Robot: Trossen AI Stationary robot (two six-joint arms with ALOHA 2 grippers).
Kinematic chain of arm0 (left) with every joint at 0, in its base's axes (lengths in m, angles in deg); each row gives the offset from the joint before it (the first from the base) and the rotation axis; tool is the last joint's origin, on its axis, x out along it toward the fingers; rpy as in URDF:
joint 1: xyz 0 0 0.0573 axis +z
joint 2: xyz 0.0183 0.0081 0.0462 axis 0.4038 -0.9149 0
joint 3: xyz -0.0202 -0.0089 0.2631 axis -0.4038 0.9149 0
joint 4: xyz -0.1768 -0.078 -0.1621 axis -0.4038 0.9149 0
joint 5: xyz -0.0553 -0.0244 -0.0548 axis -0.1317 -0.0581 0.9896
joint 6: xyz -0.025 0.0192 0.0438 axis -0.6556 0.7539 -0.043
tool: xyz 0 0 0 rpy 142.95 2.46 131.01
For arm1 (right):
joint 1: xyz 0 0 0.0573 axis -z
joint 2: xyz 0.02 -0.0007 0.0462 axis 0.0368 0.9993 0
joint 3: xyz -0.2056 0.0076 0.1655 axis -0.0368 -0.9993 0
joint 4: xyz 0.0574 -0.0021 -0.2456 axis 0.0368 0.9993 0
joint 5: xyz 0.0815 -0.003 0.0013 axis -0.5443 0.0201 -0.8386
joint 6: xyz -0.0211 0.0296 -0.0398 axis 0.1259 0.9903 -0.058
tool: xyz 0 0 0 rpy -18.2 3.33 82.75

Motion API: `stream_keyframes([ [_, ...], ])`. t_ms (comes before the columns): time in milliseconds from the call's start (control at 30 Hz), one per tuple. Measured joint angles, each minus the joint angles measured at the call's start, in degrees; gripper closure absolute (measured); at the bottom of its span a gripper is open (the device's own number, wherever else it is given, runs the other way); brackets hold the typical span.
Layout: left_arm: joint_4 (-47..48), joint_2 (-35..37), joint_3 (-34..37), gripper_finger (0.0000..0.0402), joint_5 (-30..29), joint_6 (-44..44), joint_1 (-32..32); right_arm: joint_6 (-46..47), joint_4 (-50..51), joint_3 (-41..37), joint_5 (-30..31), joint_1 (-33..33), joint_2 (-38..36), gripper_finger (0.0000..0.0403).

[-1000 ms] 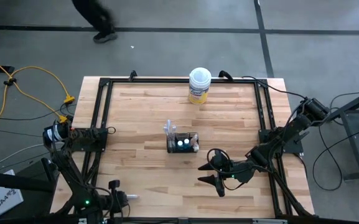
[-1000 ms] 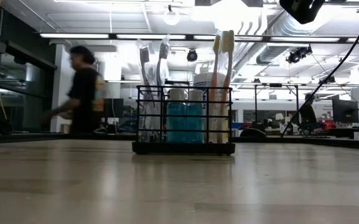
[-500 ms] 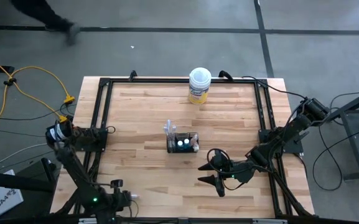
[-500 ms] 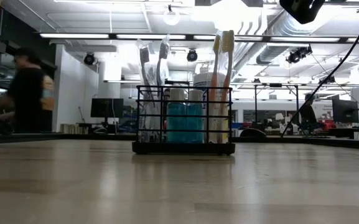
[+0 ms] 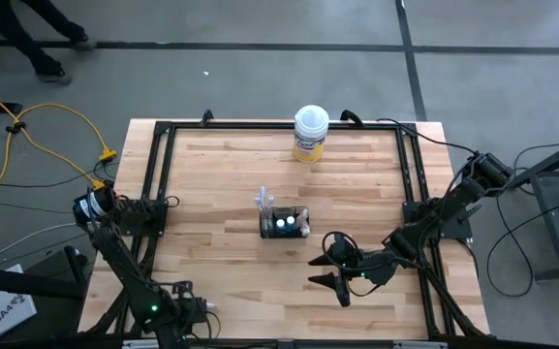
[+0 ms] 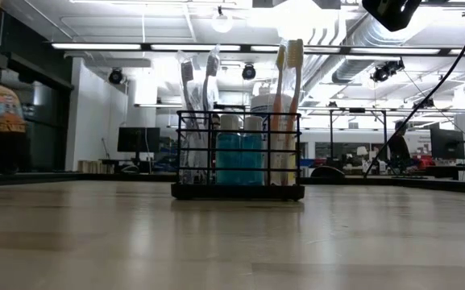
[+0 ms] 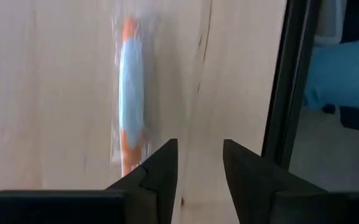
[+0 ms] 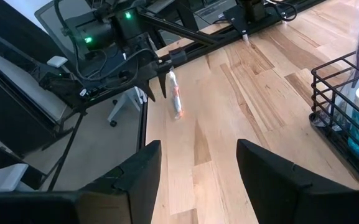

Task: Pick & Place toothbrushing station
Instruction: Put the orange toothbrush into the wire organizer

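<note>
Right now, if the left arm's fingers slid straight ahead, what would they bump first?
Probably nothing: bare table lies ahead of the left gripper. The wrapped toothbrush sits just beside that line, so one finger might graze it.

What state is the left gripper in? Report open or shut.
Open. The left gripper shows a clear gap between its fingers over bare wood, with a wrapped toothbrush lying loose beside them.

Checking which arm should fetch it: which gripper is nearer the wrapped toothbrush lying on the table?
Left. The left gripper is open right at the wrapped toothbrush, near the table's front-left edge. The right gripper waits open across the table, beside the holder.
</note>
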State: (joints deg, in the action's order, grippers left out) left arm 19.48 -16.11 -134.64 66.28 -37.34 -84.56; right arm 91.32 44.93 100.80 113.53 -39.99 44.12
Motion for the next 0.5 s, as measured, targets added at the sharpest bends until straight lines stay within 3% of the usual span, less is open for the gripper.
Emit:
stream_keyframes([
  [500,5.75,0.00,-0.31,0.0272,6.81,-3.54,1.50,-0.02,0.00,0.00,0.00,0.06,0.00,0.0202],
])
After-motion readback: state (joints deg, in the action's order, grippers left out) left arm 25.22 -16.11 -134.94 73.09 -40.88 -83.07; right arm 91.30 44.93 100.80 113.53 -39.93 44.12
